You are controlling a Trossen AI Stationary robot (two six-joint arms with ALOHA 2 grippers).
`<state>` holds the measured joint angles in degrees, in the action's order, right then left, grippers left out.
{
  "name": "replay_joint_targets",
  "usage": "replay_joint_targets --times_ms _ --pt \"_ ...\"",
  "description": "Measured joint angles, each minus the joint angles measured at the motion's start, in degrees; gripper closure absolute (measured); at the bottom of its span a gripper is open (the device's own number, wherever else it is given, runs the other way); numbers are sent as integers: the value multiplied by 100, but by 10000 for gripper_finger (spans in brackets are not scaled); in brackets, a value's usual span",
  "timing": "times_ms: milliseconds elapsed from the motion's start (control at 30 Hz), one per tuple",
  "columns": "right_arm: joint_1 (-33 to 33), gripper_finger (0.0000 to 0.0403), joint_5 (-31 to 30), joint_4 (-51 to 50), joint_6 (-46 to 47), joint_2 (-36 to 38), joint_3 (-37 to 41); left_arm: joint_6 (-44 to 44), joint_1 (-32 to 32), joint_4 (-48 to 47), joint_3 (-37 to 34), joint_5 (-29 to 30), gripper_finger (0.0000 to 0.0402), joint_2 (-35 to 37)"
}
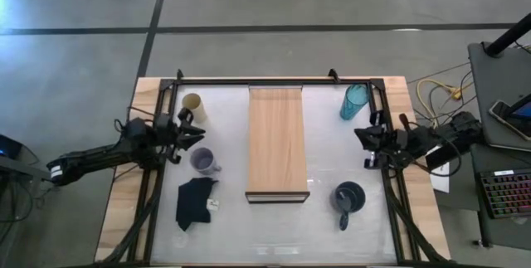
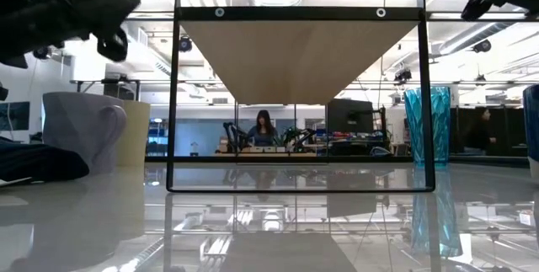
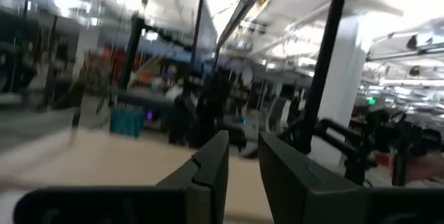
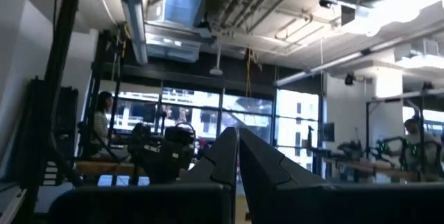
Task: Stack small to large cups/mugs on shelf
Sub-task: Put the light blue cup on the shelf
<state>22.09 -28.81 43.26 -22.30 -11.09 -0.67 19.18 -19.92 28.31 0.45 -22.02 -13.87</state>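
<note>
I see the left end effector (image 1: 192,127) raised at the left of the surface (image 1: 323,235), narrowly parted, holding nothing. Right end effector (image 1: 363,145) at the right side, fingers pressed together, empty. Shelf (image 1: 277,143) in the middle, bare. Cream cup (image 1: 193,105) far left, lavender mug (image 1: 203,161) nearer, teal tumbler (image 1: 354,101) far right, dark blue mug (image 1: 348,197) near right. Black cloth (image 1: 195,202) near left.

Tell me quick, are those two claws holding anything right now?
Left gripper: fingers slightly apart, holding nothing.
Right gripper: shut, holding nothing.
</note>
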Motion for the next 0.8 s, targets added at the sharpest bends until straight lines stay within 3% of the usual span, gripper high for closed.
replay_joint_targets --times_ms 133,400,600,700,800 --pt "-2 394 -322 3 63 0 0 3 0 -311 0 0 336 -1" --pt "-2 394 -254 28 41 0 0 51 1 -212 -7 0 336 9" --pt "-1 394 -313 1063 1397 4 0 1346 4 650 6 303 336 -7" --pt "-6 394 -332 1861 2980 11 -2 1161 9 844 26 391 336 19" --pt "-39 394 -507 1917 2914 16 -4 887 4 996 26 494 336 30"
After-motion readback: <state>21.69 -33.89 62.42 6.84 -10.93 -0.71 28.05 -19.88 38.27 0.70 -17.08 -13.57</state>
